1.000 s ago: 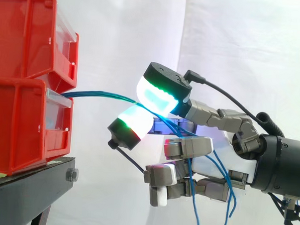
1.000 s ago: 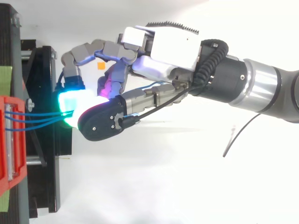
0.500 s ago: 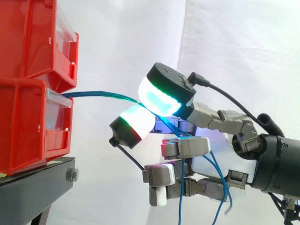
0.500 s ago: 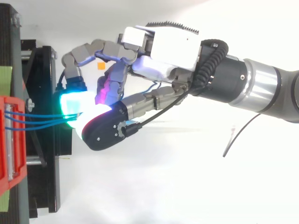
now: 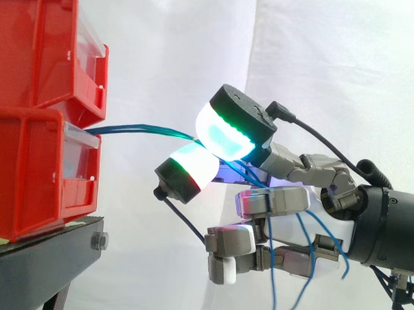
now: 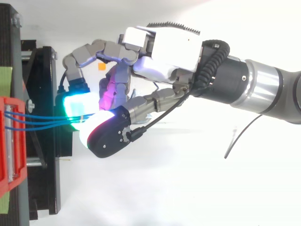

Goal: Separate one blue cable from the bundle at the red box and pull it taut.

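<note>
Side view: my hand [image 5: 327, 225] sits right of the red bins [image 5: 34, 168], two glowing pads [image 5: 228, 132] pinched tight on the blue cables [image 5: 136, 130]; cables run nearly level from the lower bin's front to the pinch, loose ends dangling past my curled lower fingers. Black stand [image 5: 37, 264] under the bins. Top view: three blue cables [image 6: 37, 121] leave the red bins [image 6: 9, 141] at left, converging into my clamped pads [image 6: 75, 104]

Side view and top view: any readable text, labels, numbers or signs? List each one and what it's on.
No readable text in either view.
red bins: plain walls and clear fronts, no label.
robot hand: no print I can make out on its casing.
blue cables, pinched by the robot hand: unmarked.
orange square: too small to tell if it carries any mark.
</note>
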Robot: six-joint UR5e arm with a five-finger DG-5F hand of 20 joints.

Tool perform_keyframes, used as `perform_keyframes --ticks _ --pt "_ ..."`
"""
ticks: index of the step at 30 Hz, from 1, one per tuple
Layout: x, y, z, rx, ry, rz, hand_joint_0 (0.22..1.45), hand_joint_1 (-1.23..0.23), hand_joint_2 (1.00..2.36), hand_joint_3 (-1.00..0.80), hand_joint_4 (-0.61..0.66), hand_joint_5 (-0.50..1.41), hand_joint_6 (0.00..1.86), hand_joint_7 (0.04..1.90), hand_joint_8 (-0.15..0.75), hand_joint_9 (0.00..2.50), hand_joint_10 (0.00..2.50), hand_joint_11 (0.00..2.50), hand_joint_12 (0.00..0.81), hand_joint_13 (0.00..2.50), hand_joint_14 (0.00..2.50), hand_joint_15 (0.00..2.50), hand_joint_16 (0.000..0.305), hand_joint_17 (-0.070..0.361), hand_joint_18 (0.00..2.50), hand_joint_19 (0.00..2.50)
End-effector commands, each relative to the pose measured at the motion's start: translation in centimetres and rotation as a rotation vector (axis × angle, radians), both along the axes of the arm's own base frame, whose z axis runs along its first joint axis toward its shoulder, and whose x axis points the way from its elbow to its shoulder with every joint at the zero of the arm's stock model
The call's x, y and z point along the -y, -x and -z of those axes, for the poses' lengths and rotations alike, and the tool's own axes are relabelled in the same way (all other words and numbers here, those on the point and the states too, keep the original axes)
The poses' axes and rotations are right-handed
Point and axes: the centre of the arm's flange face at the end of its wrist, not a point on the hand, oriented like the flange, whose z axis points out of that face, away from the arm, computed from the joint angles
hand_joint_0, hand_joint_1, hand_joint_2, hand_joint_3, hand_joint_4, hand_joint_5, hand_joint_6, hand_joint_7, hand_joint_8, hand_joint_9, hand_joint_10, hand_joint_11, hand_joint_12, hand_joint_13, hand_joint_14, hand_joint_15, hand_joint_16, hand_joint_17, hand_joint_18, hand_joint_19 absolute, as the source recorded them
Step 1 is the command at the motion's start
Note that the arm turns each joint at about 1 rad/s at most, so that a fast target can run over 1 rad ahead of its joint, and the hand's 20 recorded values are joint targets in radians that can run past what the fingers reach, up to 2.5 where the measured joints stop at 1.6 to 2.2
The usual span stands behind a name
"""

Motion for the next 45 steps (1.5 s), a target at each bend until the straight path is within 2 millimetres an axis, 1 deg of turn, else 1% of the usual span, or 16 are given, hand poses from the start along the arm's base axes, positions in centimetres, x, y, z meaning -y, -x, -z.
perform_keyframes --ticks 1,5,6,7,8,9,10,12,21,25,27,32,34,36,41,45 --pt "0.00 0.01 -0.08 0.001 0.001 0.000 0.84 -0.91 1.02 -0.25 -0.09 -0.15 0.94 1.56 0.253 1.51 0.26 2.34 0.348 1.22 0.03 1.14 0.048 0.107 0.86 0.91" --pt "0.00 0.00 0.03 -0.001 0.001 0.000 0.89 -0.90 1.01 -0.35 -0.17 -0.17 0.95 1.51 0.227 1.38 0.44 2.28 0.338 1.15 0.03 1.15 0.046 0.102 0.78 0.93" --pt "0.00 0.00 0.03 -0.001 0.001 0.000 0.90 -0.90 1.00 -0.47 -0.19 -0.18 0.94 1.48 0.206 1.34 0.51 2.27 0.337 1.15 0.03 1.14 0.044 0.100 0.79 0.91" --pt "0.00 0.00 0.03 -0.001 0.001 0.000 0.90 -0.88 1.00 -0.50 -0.19 -0.19 0.94 1.41 0.176 1.27 0.63 2.28 0.329 1.15 0.03 1.17 0.043 0.098 0.78 0.91" --pt "0.00 0.00 0.03 -0.001 0.001 0.000 0.90 -0.88 1.00 -0.50 -0.19 -0.20 0.94 1.39 0.174 1.27 0.63 2.32 0.331 1.15 0.04 1.18 0.043 0.098 0.78 0.91" --pt "0.00 0.00 0.03 -0.001 0.001 0.000 0.89 -0.88 1.00 -0.50 -0.19 -0.21 0.94 1.27 0.146 1.10 1.19 2.19 0.324 1.15 0.04 1.22 0.043 0.097 0.81 0.87" --pt "0.00 0.00 0.03 -0.001 0.001 0.000 0.89 -0.88 1.00 -0.50 -0.18 -0.22 0.93 1.26 0.137 1.07 1.26 2.26 0.326 1.15 0.03 1.25 0.043 0.096 0.81 0.85" --pt "0.00 0.01 -0.08 0.001 0.001 0.000 0.88 -0.89 1.00 -0.50 -0.17 -0.23 0.93 1.24 0.134 0.99 1.47 2.24 0.322 1.15 0.03 1.31 0.043 0.097 0.82 0.83" --pt "0.00 0.00 0.03 0.000 0.000 0.000 0.82 -0.95 1.00 -0.50 -0.12 -0.24 0.94 1.22 0.151 0.82 2.03 2.23 0.328 1.14 0.03 1.49 0.045 0.100 0.84 0.73" --pt "0.12 0.02 0.03 0.000 0.000 0.002 0.79 -0.97 1.00 -0.50 -0.11 -0.24 0.94 1.23 0.163 0.76 2.34 2.16 0.319 1.18 0.02 1.74 0.045 0.101 0.85 0.75" --pt "0.12 0.02 0.03 0.000 0.000 0.002 0.74 -1.00 1.00 -0.50 -0.09 -0.24 0.94 1.23 0.181 0.73 2.48 2.19 0.325 1.19 0.02 1.85 0.045 0.101 0.85 0.77" --pt "0.12 0.02 -0.08 0.001 -0.001 0.002 0.65 -1.00 1.00 -0.50 -0.07 -0.24 0.94 1.22 0.204 0.67 2.50 2.15 0.334 1.21 0.00 2.04 0.046 0.103 0.85 0.81" --pt "0.24 -0.01 -0.15 0.003 -0.001 0.003 0.57 -0.99 1.00 -0.50 -0.05 -0.24 0.93 1.20 0.228 0.66 2.50 2.11 0.341 1.21 0.00 2.04 0.048 0.108 0.86 0.83" --pt "0.24 0.03 -0.08 0.001 -0.001 0.003 0.47 -0.94 1.00 -0.50 -0.01 -0.24 0.93 1.12 0.263 0.65 2.50 1.99 0.378 1.19 0.14 1.91 0.055 0.125 0.90 0.83" --pt "0.12 0.02 -0.08 0.001 -0.001 0.002 0.44 -0.85 1.00 -0.50 0.01 -0.23 0.92 1.06 0.279 0.67 2.50 1.88 0.393 1.20 0.20 1.84 0.060 0.134 0.93 0.83" --pt "0.11 0.02 -0.08 0.001 0.000 0.000 0.48 -0.65 1.00 -0.50 -0.01 -0.23 0.90 1.09 0.265 0.73 2.50 1.91 0.372 1.25 0.12 1.88 0.058 0.130 0.93 0.85"
